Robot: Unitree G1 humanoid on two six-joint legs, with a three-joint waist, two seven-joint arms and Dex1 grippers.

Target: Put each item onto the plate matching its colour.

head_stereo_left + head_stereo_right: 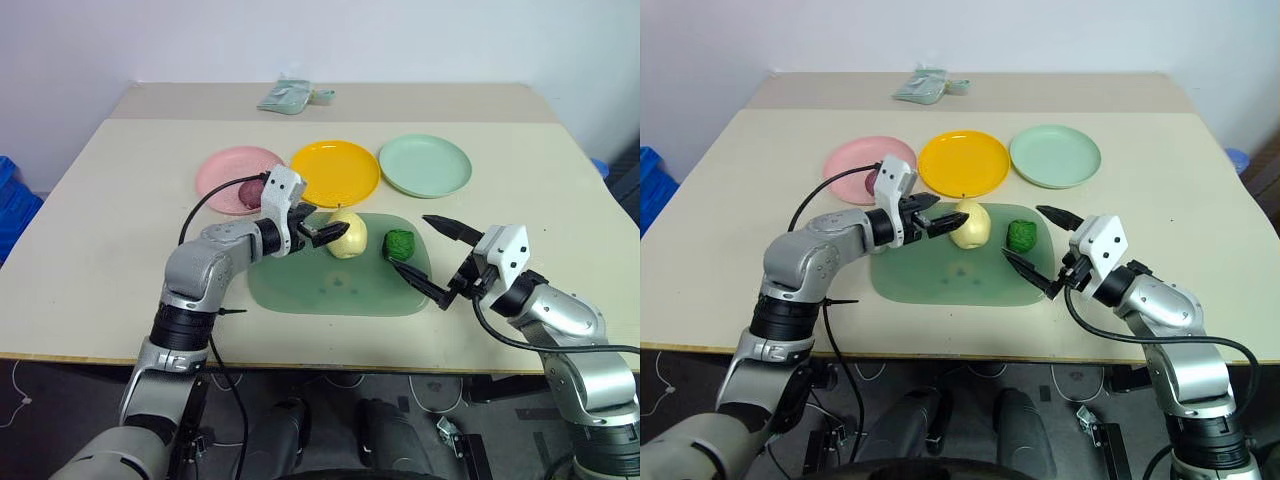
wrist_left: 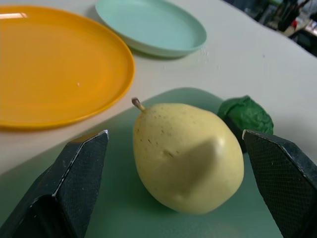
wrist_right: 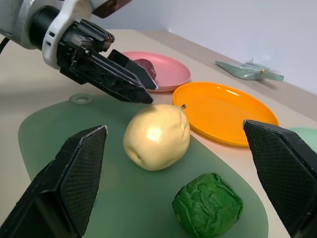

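Three plates (image 1: pixel 335 170), three toy foods (image 1: pixel 347 234), one mat (image 1: pixel 330 285).

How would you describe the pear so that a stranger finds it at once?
Look at the green mat in front of the three plates. Two toys lie on its far half, side by side; the pear is nearer the left gripper. It is pale yellow, smooth, with a stem, while its neighbour is a knobbly green ball.

Pale yellow pear (image 1: pixel 346 234), finely brown-speckled, on the translucent green mat (image 1: pixel 340 280). Knobbly ball (image 1: pixel 400 244) deep green. Plates: pink (image 1: pixel 230 172), orange-yellow (image 1: pixel 336 171), mint green (image 1: pixel 425 164). Dark red-purple lump (image 1: pixel 251 191). Bench (image 1: pixel 120 250) plain cream.
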